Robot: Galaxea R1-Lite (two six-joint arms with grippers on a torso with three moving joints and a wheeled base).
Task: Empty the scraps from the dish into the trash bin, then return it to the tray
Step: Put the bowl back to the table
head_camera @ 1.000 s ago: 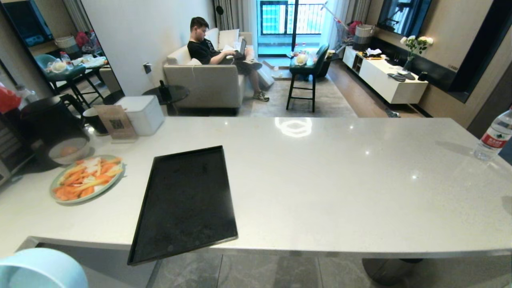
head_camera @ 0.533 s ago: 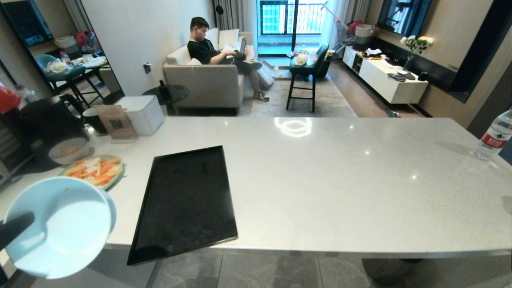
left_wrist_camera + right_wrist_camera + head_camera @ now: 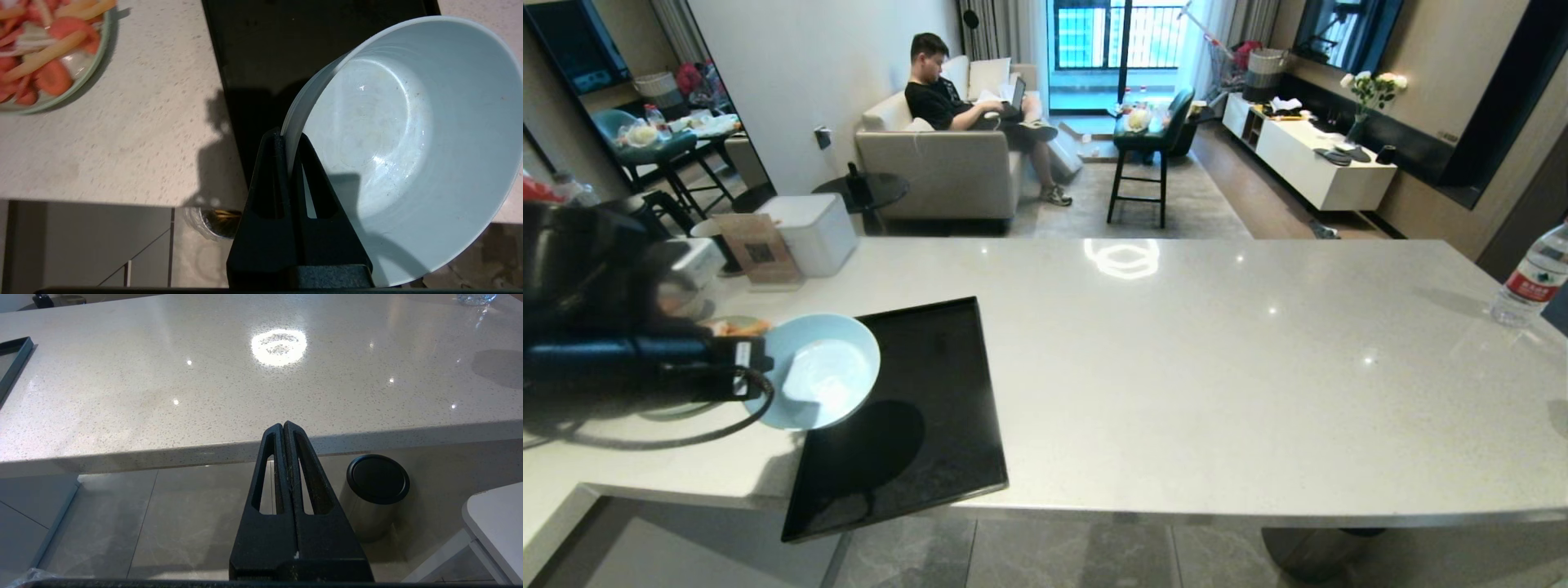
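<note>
Your light-blue bowl [image 3: 822,371] looks empty and hangs over the black tray's [image 3: 931,457] near-left edge, its rim pinched between the closed jaws of the left gripper [image 3: 291,141]. Carry it further in over the tray, level it, and lower until the base sits flat before letting go. Keep clear of the carrot plate [image 3: 49,53]. Your right gripper [image 3: 284,430] is closed, empty, above countertop [image 3: 1217,367] height.

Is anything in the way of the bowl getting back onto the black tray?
Nothing visible is. The left gripper is shut on the rim of the bowl, which hangs over the tray's near-left edge. The tray surface below looks bare, showing only the bowl's shadow. The plate of carrot sticks sits off to the side.
</note>
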